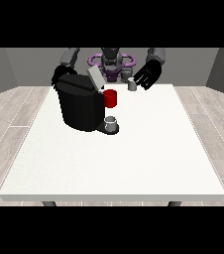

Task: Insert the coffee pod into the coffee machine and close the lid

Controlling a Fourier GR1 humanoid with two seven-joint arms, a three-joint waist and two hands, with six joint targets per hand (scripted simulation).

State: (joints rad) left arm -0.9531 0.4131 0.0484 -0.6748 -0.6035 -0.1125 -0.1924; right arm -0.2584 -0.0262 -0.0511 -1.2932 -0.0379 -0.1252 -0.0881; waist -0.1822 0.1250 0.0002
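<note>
A black coffee machine [79, 106] stands on the white table [134, 154] at the view's left, its grey lid [94, 78] tilted up and open. A red part [110, 98] juts from its front, over a small grey cup [111, 122] on the drip stand. A small grey coffee pod [132, 85] sits near the table's far edge. The hand at the view's right [146, 77] hovers just right of the pod with its fingers spread, apart from it. The hand at the view's left [58, 76] is mostly hidden behind the machine.
The robot's torso [111, 62] rises behind the table's far edge. Bare tabletop stretches from the machine towards the camera and to the right. Wooden floor [208, 124] surrounds the table.
</note>
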